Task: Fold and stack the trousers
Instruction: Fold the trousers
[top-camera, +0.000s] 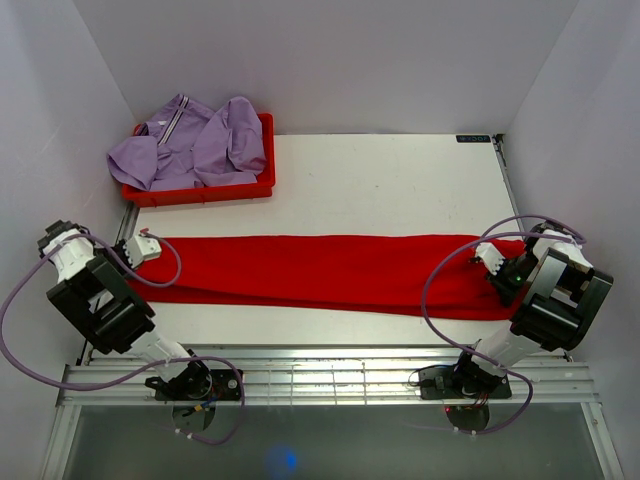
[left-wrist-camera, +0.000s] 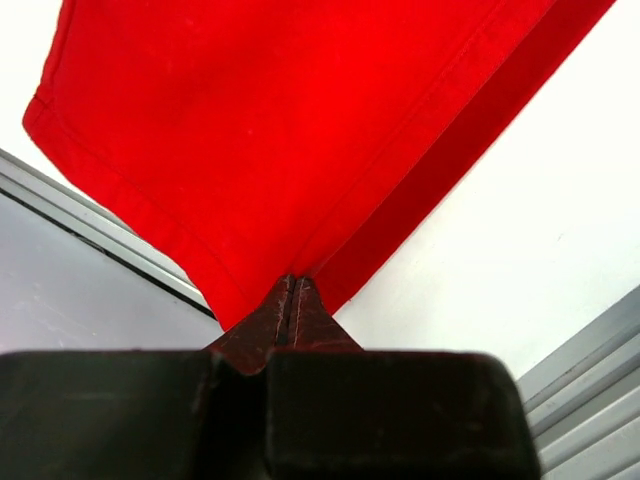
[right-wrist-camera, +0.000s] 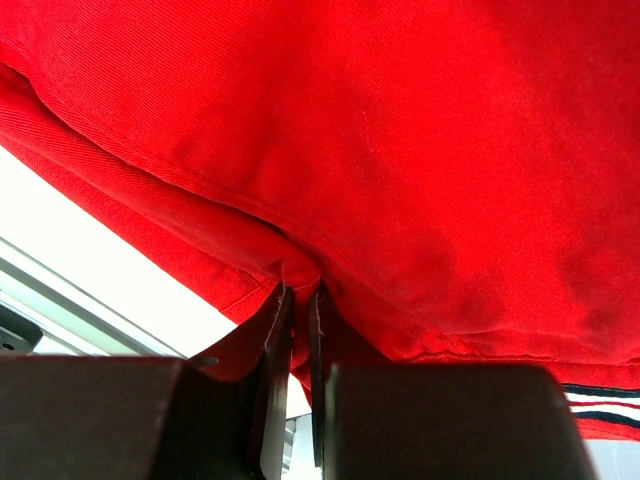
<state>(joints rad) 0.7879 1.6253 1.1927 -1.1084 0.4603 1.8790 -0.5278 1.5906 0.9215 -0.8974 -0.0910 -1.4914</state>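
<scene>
Left tool (left-wrist-camera: 290, 292) is closed right down, its jaws meeting on the near corner of the leg hem (left-wrist-camera: 120, 195) of the red trousers (top-camera: 320, 268). Only a thin bite of cloth sits at the tips, so I rate that hold as slight

Right tool (right-wrist-camera: 298, 300) is narrowed onto a bunched fold of the same cloth at the opposite end, with more material gathered in its bite

Location: the trousers lie flat on the white worktop (top-camera: 400, 180) as one long band from left to right, a tool at each end

Material: matte woven cloth with a fine diagonal weave visible from the right wrist, stitched seams and a doubled hem. A navy-and-white striped band (right-wrist-camera: 600, 395) shows at the right end

Handling, in my judgement: light, limp, with no stiffness of its own, so it will sag between two holds. Not fragile, and not slippery. Best taken at the stitched hem and the waist edge, where the layers are thickest. The stacked layers may part if only the top one is caught

Far left: a red plastic bin (top-camera: 200, 195) holds a crumpled lilac garment (top-camera: 190, 145), apart from the trousers
</scene>
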